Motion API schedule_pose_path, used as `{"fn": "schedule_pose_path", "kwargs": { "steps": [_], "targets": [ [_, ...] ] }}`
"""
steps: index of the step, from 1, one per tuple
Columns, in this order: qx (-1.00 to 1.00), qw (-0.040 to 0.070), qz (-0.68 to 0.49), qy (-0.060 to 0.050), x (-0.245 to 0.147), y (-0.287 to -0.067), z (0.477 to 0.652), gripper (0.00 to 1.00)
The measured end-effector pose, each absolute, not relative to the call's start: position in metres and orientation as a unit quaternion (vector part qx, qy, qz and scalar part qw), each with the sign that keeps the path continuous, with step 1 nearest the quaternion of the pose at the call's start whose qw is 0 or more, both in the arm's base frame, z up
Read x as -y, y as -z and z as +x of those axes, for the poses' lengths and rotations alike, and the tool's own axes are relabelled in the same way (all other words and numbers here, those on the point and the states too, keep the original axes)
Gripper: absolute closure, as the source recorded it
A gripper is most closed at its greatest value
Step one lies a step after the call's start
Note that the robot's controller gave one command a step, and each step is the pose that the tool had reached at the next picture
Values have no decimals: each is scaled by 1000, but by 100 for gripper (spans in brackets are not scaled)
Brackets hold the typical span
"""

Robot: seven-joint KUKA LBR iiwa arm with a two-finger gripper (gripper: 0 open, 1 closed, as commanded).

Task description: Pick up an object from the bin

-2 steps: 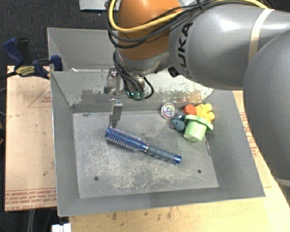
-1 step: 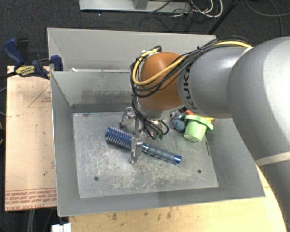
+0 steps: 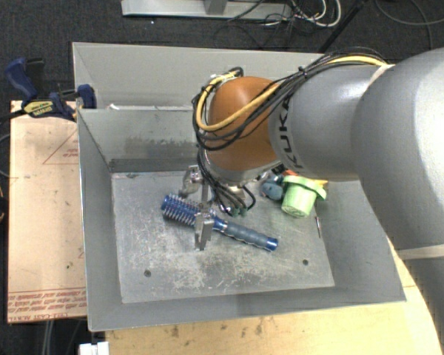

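Note:
A blue hairbrush (image 3: pixel 240 233) lies on the bin floor near its middle, bristled head to the left and handle pointing right. My gripper (image 3: pixel 197 208) is down over the brush where the head meets the handle. One fingertip (image 3: pixel 192 181) stands behind the brush and the other (image 3: pixel 202 235) in front of it. The fingers are open and straddle the brush, which rests on the floor. A light green cylinder (image 3: pixel 299 197) with a yellow part lies to the right, next to a small blue-grey piece (image 3: pixel 271 189).
The arm comes in from the right and covers the bin's right rear part. The sloped bin walls rise at the back and left. Bare floor lies in front of and left of the brush.

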State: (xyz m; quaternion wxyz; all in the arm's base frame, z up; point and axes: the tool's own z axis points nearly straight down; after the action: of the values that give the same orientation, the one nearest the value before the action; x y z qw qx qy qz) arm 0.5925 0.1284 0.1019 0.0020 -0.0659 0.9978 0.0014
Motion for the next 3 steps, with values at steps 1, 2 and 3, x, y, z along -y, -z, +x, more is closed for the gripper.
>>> {"fn": "schedule_pose_path", "kwargs": {
  "steps": [1,2,3],
  "targets": [
    [-999,1,-34,-1,-123,-102,595,0],
    [-999,6,43,-3,-125,-74,595,0],
    [-999,3,43,-2,-126,-77,596,0]
  ]
}}
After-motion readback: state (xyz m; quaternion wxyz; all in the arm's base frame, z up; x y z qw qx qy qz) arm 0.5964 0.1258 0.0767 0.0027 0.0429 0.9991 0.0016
